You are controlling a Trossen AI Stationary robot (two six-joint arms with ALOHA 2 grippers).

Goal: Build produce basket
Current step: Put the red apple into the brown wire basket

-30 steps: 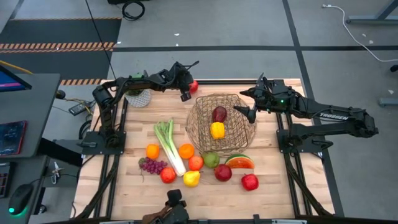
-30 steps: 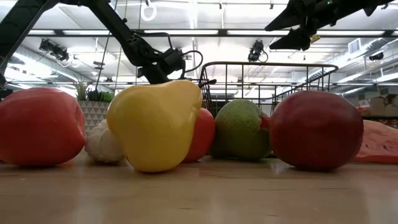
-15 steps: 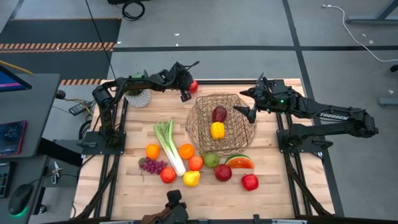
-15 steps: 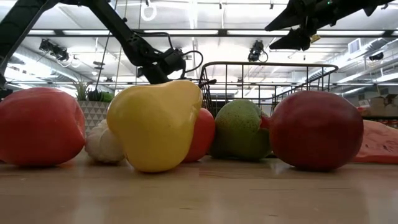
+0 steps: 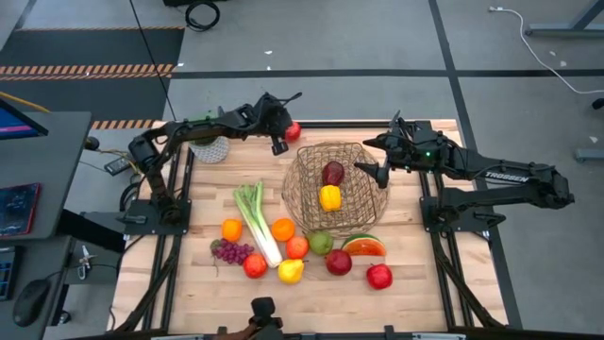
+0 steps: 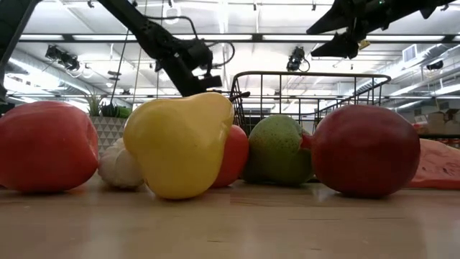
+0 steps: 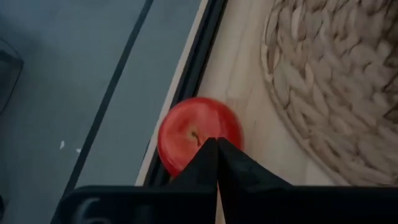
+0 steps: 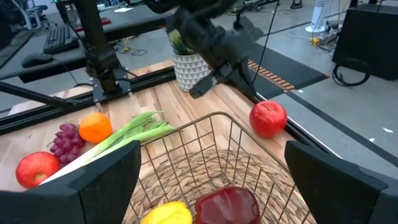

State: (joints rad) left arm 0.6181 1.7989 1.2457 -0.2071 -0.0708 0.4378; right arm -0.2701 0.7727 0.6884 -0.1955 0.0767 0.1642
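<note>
The wire basket (image 5: 351, 215) stands at the table's middle and holds a dark red apple (image 5: 333, 173) and a yellow pepper (image 5: 329, 197). A red apple (image 5: 294, 130) rests on the table at its far edge, beside the frame rail (image 7: 186, 74). My left gripper (image 7: 216, 142) hovers shut just above and short of that apple (image 7: 186, 134), with nothing between its fingers. My right gripper (image 5: 373, 170) hangs open over the basket's right rim (image 8: 217, 118). A leek (image 5: 257, 222), oranges, grapes (image 5: 231, 251), a yellow pear (image 5: 321, 243), a watermelon slice (image 5: 363, 246) and more apples lie near the front.
A white-potted plant (image 5: 209, 148) stands at the far left, under my left arm. The loose produce crowds the strip between the basket and the near edge. Bare wood shows along the table's left and right sides.
My left gripper has risen from the far-edge apple and stays pointed slantwise down. The apple has stayed where it was on the table.
</note>
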